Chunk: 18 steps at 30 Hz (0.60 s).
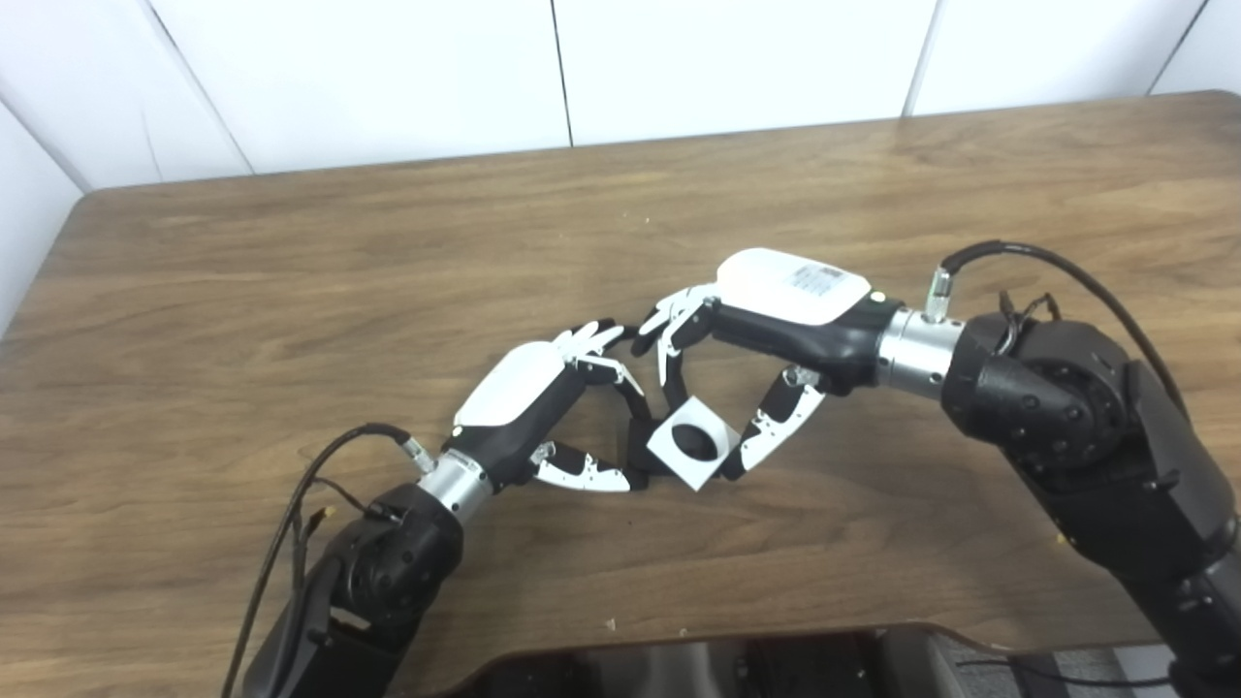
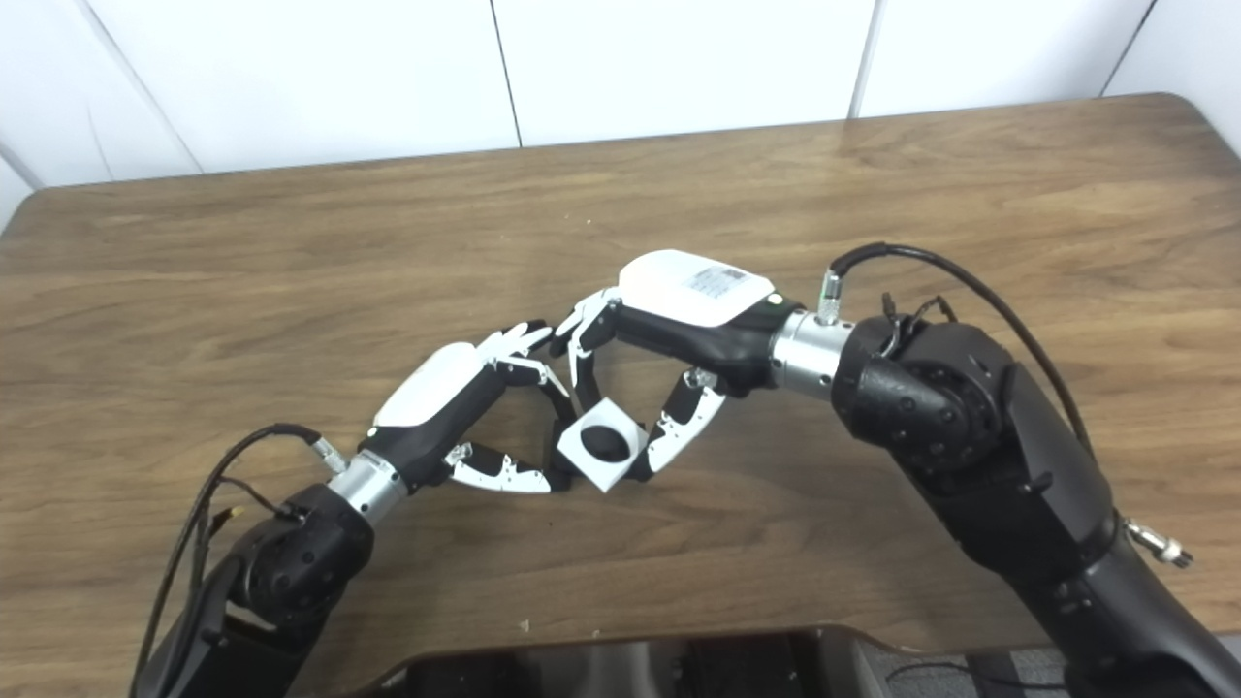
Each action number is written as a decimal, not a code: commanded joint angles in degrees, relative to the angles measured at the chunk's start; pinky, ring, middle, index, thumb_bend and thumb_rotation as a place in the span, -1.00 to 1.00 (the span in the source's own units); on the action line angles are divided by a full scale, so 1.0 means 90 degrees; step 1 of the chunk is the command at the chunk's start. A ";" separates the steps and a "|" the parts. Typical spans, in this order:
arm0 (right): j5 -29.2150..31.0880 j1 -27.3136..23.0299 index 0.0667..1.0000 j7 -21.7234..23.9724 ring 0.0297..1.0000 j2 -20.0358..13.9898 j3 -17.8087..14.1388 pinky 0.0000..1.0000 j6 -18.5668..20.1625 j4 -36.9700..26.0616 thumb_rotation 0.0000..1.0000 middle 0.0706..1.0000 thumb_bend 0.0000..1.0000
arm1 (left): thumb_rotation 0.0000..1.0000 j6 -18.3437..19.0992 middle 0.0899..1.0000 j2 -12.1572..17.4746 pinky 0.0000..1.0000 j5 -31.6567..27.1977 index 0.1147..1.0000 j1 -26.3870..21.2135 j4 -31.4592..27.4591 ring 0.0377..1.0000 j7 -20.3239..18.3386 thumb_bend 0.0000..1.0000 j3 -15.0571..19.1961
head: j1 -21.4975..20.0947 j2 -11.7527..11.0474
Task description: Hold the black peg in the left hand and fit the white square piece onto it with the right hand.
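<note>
Seemingly mid-fitting, the white square piece (image 1: 692, 442) is pinched by the right hand (image 1: 766, 330) above the surface (image 1: 291, 291) against the black peg (image 1: 642, 448) gripped in the left hand (image 1: 528, 402), so alignment and a steady push are called for next.

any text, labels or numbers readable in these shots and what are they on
Nothing here can be read.
Printed label on the white back cover of the right hand: a few rows of small dark print, too blurred to read in either view.
Left hand, white square piece, table: no visible text.
</note>
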 commanded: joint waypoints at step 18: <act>0.0049 -0.0267 -0.11 -0.0223 0.71 0.0161 -0.0199 0.52 -0.0098 0.0138 -0.72 0.56 0.04 | -0.85 0.0239 0.91 0.0065 1.00 0.0277 -0.15 0.0067 0.0031 1.00 -0.0351 0.04 -0.0173 | -0.0022 0.0048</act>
